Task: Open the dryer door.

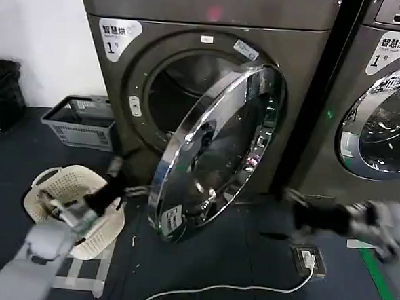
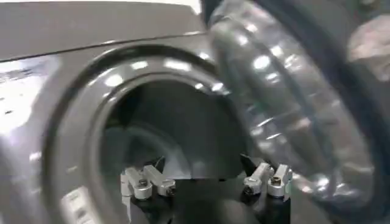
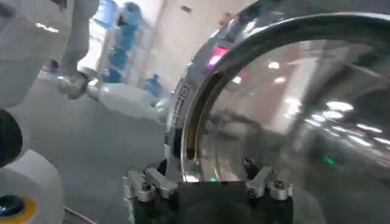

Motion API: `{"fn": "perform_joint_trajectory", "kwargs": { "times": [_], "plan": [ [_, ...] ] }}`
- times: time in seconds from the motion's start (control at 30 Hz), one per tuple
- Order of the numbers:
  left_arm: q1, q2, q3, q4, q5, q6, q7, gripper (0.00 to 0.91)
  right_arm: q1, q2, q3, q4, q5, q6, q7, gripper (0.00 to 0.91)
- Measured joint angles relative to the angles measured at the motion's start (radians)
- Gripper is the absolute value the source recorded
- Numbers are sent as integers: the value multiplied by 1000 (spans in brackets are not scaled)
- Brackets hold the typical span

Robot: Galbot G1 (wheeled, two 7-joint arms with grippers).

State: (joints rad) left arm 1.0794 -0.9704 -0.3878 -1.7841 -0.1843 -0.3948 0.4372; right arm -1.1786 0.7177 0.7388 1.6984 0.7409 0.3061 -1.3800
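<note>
The dryer door (image 1: 220,151), a round porthole with a wide chrome rim and dark glass, stands swung partly out from the grey dryer, its free edge toward the lower left. Behind it the drum opening (image 1: 180,87) shows. My left gripper (image 1: 126,186) hovers low by the door's free edge, apart from it. In the left wrist view the left gripper (image 2: 204,164) is open and empty, facing the drum opening (image 2: 164,128), with the door (image 2: 274,103) beside it. My right gripper (image 1: 289,196) is low in front of the door's outer face. It is open (image 3: 206,165), with the chrome rim (image 3: 189,109) just ahead.
A cream laundry basket (image 1: 61,196) sits on the floor under my left arm, with a grey crate (image 1: 79,119) behind it. A neighbouring machine (image 1: 385,114) stands to the right. A power strip (image 1: 309,259) and white cable lie on the dark floor.
</note>
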Motion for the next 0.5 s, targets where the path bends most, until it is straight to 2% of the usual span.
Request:
{"fn": "perform_joint_trajectory", "kwargs": {
  "times": [0.13, 0.2, 0.27, 0.37, 0.43, 0.5],
  "plan": [
    [-61, -3, 107, 22, 0, -30, -1, 907, -271, 79, 310, 39, 18, 71, 43, 907],
    [-96, -3, 157, 38, -4, -46, -5, 907, -384, 139, 459, 57, -4, 113, 121, 907],
    [-131, -7, 206, 53, -6, -61, -8, 907, -472, 205, 582, 67, -65, 152, 205, 907],
    [-193, -21, 279, 85, 25, -79, -14, 907, -562, 308, 740, 63, -213, 186, 429, 907],
    [-232, -32, 329, 109, 36, -86, -22, 907, -599, 367, 830, 46, -293, 176, 589, 907],
    [-270, -46, 376, 130, 46, -91, -26, 907, -622, 414, 909, 28, -341, 158, 740, 907]
  ]
}}
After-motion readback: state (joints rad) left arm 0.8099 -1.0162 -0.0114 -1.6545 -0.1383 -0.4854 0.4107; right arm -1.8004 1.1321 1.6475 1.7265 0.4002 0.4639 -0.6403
